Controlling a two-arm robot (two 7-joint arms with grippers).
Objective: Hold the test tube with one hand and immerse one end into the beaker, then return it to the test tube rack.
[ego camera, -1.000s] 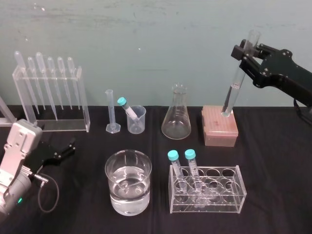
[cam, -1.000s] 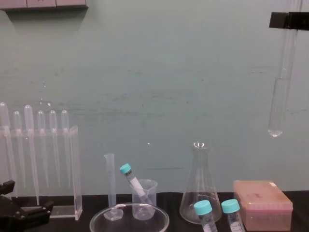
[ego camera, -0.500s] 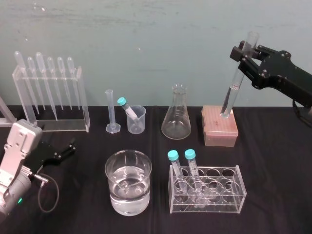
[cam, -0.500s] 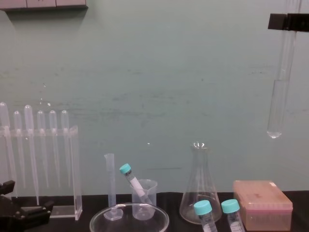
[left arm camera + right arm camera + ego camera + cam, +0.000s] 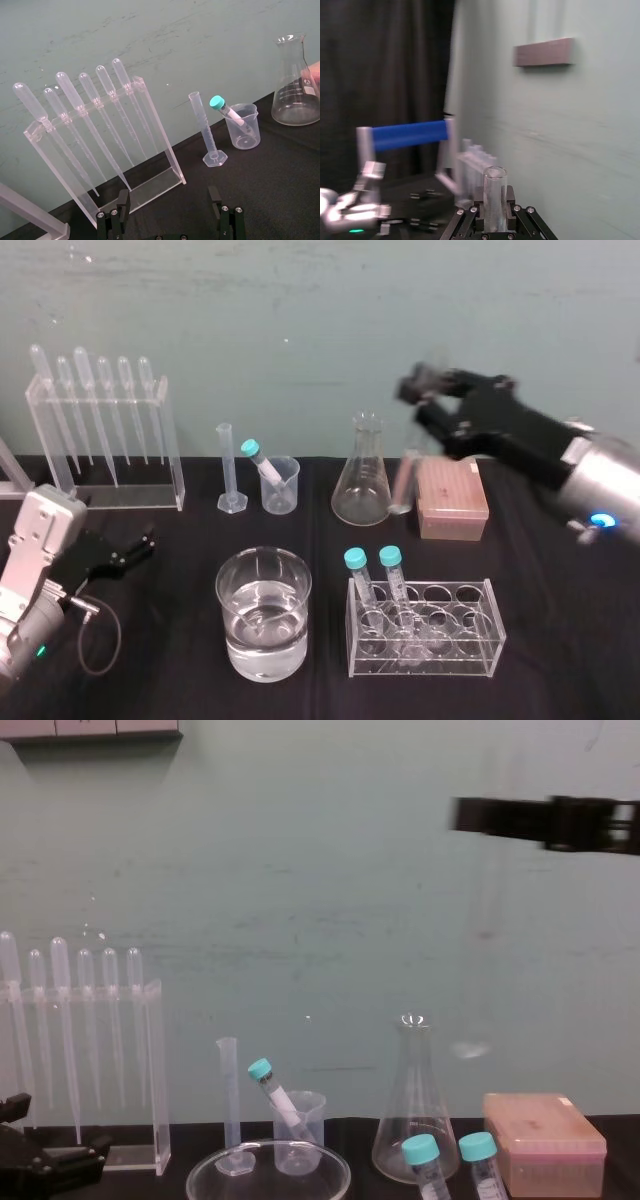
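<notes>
— What is changing at the right gripper [image 5: 428, 398]?

— It is swinging left. Half a second back it was holding the tube [image 5: 404, 480] over the rack [image 5: 452, 502]. Now the tube is hanging between the rack and the flask [image 5: 361, 485]. From the chest camera its tip is showing faintly to the right of the flask's neck, well above the rack.

— Is it gripping properly?

— Yes. The right wrist camera is showing the jaws clenching the tube near its open top, with the tube standing upright between them.

— And the beaker [image 5: 232, 635]?

— It is sitting at the front of the bench [image 5: 560, 640] with water in it, well apart from the tube and further left. Nothing is dipping into it yet.

— So where is the task heading?

— I am reading this as the lift-out finishing and the carry to the beaker starting. The dip and the return to the rack are both still to come. The flask is standing close to the path, so that is what I would be watching.

— And the left gripper [image 5: 138, 546]?

— It is lying parked on the bench at the far left, jaws released and holding nothing.
</notes>
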